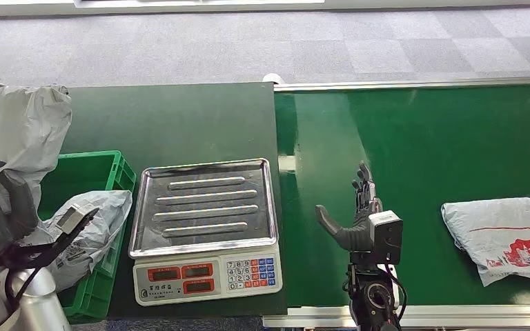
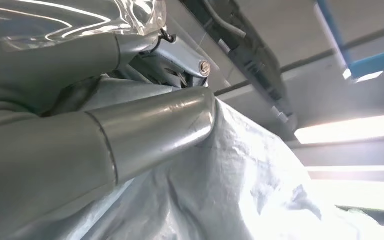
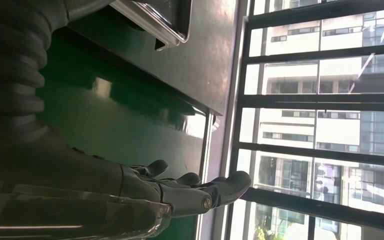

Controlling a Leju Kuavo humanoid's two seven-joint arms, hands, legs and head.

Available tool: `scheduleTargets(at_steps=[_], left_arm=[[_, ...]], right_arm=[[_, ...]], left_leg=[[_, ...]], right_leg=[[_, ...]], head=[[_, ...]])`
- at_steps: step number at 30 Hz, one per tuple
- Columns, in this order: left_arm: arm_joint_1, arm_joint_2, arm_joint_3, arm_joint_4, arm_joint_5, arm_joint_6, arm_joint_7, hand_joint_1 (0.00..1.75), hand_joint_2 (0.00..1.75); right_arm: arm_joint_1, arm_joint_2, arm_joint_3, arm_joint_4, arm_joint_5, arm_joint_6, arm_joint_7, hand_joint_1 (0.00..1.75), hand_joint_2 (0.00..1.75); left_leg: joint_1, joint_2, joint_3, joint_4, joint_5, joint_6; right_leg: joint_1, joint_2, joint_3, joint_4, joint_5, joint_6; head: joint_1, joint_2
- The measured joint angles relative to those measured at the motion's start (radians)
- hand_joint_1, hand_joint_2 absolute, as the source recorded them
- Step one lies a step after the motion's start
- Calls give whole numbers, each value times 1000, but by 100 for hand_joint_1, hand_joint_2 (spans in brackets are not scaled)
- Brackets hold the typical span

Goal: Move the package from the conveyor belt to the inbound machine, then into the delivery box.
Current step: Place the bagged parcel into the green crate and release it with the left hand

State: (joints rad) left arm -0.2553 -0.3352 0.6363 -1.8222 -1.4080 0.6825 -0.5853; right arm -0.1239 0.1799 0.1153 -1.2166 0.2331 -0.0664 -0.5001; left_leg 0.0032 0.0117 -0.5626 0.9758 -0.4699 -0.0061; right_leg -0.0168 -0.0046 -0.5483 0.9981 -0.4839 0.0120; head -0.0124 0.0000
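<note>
Here the right hand (image 1: 359, 214) waits edge-on above the green conveyor belt (image 1: 421, 152), released and holding nothing, thumb splayed — poised, I judge, for the package (image 1: 507, 234) lying near it on the belt, away from the scale (image 1: 205, 227): a soft, crinkled grey poly bag with red print. The left hand (image 1: 3, 207) grips another grey bag over the green crate (image 1: 103, 179), beside the scale's ribbed steel tray.

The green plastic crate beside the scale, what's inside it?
A crumpled grey plastic mailer bag lies in the green plastic crate, resting against its rim beside the scale. The robot's left arm and that bag hide the crate's floor, so anything beneath cannot be seen.
</note>
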Motion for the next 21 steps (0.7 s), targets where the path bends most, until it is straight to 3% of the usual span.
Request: scheduleTargets(at_steps=[5,9,14,19,21], left_arm=[[14,10,-49,52,-117,0,187,175,0],[59,80,-168,118,-135,0,425,175,0],[95,227,-348,203,-136,0,702,175,0],[53,466,-625,337,-136,-14,1149,175,0],[21,546,-754,389,-136,-25,1248,171,0]], right_arm=[[0,0,-4,-4,1,2,0,0,175],[0,-1,-6,-11,5,6,3,0,175],[0,-1,-12,-12,11,14,6,0,175],[-1,-1,-22,-12,13,17,6,0,175],[-4,-1,-25,-12,13,20,6,0,175]], left_leg=[[0,0,0,0,0,0],[0,0,0,0,0,0],[0,0,0,0,0,0],[1,-1,0,0,1,0],[1,-1,0,0,1,0]], right_leg=[[0,0,0,0,0,0],[0,0,0,0,0,0],[0,0,-1,0,0,0],[1,-1,-1,0,0,0],[1,-1,1,0,0,0]], head=[[0,0],[0,0],[0,0],[0,0],[0,0]])
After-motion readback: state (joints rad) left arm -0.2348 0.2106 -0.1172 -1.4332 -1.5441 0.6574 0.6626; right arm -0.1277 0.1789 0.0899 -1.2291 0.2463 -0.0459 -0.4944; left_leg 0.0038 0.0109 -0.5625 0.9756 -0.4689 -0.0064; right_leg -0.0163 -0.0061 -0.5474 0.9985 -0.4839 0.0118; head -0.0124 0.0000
